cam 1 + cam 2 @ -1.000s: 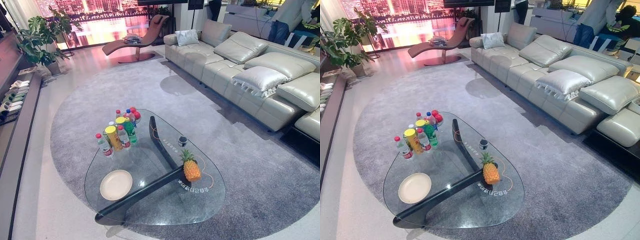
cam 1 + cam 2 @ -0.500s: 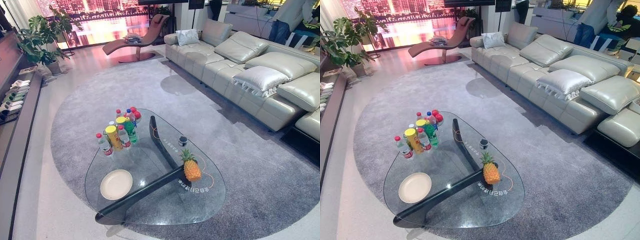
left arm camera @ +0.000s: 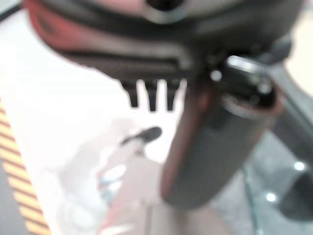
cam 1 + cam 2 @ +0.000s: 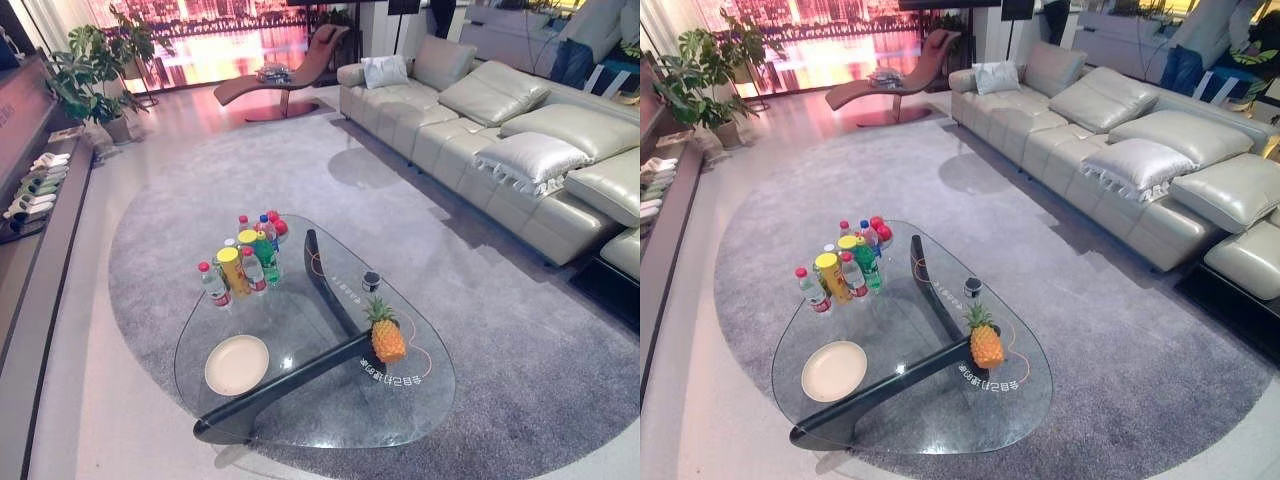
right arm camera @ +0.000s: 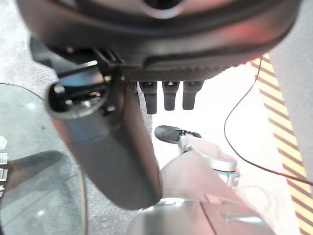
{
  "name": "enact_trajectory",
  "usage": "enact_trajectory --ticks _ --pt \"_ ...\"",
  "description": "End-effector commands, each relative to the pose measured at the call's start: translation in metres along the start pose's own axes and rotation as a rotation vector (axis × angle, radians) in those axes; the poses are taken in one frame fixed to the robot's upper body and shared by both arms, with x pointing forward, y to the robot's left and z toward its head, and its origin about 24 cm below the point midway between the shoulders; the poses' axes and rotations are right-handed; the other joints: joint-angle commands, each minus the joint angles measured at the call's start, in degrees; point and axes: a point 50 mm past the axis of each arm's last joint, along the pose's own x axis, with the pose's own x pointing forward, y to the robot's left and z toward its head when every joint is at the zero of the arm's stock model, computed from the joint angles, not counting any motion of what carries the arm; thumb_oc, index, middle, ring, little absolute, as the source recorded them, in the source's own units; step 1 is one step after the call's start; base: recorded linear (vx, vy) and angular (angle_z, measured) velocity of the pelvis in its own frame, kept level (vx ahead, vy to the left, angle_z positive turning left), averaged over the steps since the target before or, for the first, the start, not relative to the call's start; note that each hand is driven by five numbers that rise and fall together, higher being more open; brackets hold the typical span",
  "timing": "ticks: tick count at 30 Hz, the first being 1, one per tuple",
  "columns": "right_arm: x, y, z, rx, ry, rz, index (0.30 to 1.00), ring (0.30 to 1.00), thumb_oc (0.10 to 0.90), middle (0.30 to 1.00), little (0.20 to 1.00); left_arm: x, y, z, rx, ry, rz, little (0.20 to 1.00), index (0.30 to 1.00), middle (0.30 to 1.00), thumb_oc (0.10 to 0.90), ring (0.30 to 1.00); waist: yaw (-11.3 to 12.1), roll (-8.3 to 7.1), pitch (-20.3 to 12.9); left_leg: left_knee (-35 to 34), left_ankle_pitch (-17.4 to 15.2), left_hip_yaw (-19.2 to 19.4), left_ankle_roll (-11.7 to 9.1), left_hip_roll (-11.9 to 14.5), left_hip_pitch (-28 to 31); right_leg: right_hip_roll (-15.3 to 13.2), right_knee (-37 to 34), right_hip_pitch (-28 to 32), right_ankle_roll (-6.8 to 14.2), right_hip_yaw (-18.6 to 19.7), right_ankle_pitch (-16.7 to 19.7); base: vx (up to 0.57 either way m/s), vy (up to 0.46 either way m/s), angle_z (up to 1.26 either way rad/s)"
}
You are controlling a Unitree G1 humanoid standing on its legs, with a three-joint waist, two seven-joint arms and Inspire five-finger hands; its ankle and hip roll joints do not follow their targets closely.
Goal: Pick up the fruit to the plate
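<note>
My left hand (image 3: 210, 127) hangs at my side with its fingers (image 3: 151, 95) straight and relaxed, holding nothing, and my right hand (image 5: 105, 147) hangs the same way, fingers (image 5: 168, 95) loose and empty, with the edge of the glass surface (image 5: 29, 186) showing past it. Ahead of me that rounded glass surface (image 4: 300, 415) sits on a dark crossed base (image 4: 290, 385) over a round grey rug (image 4: 500, 370) on a pale floor. A long light leather sofa (image 4: 1120, 130) with cushions runs along the right, a lounge chair (image 4: 285, 75) stands at the far end by a bright window, and a leafy potted plant (image 4: 95, 75) stands at the far left. On the surface's far left part is a cluster of bottles and cans (image 4: 242, 262); a small dark cup (image 4: 371, 281) stands near the far right edge. The pineapple (image 4: 385, 332), orange-yellow with a green crown, stands upright on the right part of the surface. The pale round plate (image 4: 237, 364) lies bare on the near left part, well apart from it.
</note>
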Motion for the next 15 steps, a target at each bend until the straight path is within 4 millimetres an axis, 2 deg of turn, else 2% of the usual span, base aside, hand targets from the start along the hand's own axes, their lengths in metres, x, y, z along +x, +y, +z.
enact_trajectory --ticks 1,5,8,10,13,14,15 --pt "0.000 0.004 0.015 -0.024 0.003 0.003 0.900 0.900 0.800 0.900 0.900 0.004 -0.014 0.029 -0.033 -0.069 -0.033 0.900 0.900 0.900 0.800 0.900 0.91 0.80 6.69 0.20 1.57 -2.02 0.98 0.89 -3.22 -2.92 0.24 -3.24 0.97 -2.62 3.27 -0.12 0.048 0.02" --pt "-0.005 -0.004 0.052 0.018 -0.087 -0.025 0.900 0.900 0.800 0.900 0.900 0.001 -0.006 0.068 -0.059 -0.167 -0.032 0.900 0.900 0.900 0.800 0.900 0.71 1.73 12.81 0.20 2.82 -3.43 1.55 -0.73 -10.97 -3.01 0.24 -11.52 0.79 -1.57 5.79 -0.30 0.022 0.06" --pt "-0.008 -0.012 0.066 0.051 -0.115 -0.044 0.900 0.900 0.800 0.900 0.900 -0.001 -0.004 0.080 -0.073 -0.183 -0.041 0.900 0.900 0.900 0.800 0.900 0.15 2.27 15.72 0.20 3.17 -4.05 2.09 -1.90 -14.05 -2.88 0.24 -15.05 0.80 -0.40 6.81 -0.12 0.048 0.08" --pt "-0.010 -0.017 0.073 0.064 -0.137 -0.052 0.900 0.900 0.800 0.900 0.900 -0.003 0.002 0.086 -0.086 -0.196 -0.039 0.900 0.900 0.900 0.800 0.900 -0.09 2.28 17.18 0.20 3.41 -4.14 2.22 -2.32 -15.51 -2.96 0.24 -16.55 0.89 0.05 7.25 -0.11 0.028 0.00" --pt "-0.015 -0.026 0.093 0.101 -0.222 -0.063 0.900 0.900 0.800 0.900 0.900 -0.008 0.014 0.104 -0.125 -0.241 -0.056 0.900 0.900 0.900 0.800 0.900 -0.31 2.14 19.59 0.20 3.98 -4.35 2.06 -2.64 -17.69 -2.95 0.24 -18.47 0.67 0.07 7.85 -0.09 0.012 0.00" --pt "-0.018 -0.029 0.100 0.113 -0.254 -0.067 0.900 0.900 0.800 0.900 0.900 -0.010 0.016 0.111 -0.144 -0.264 -0.070 0.900 0.900 0.900 0.800 0.900 -0.37 2.16 20.17 0.20 4.09 -4.31 2.00 -2.68 -18.17 -3.01 0.24 -18.91 0.67 0.00 7.97 -0.11 0.039 0.00" --pt "-0.024 -0.034 0.117 0.139 -0.330 -0.077 0.900 0.900 0.800 0.900 0.900 -0.014 0.021 0.124 -0.182 -0.319 -0.087 0.900 0.900 0.900 0.800 0.900 -0.50 2.22 21.32 0.20 4.23 -3.93 1.83 -2.69 -18.97 -3.13 0.24 -19.65 0.70 -0.22 8.18 -0.14 0.037 0.01"
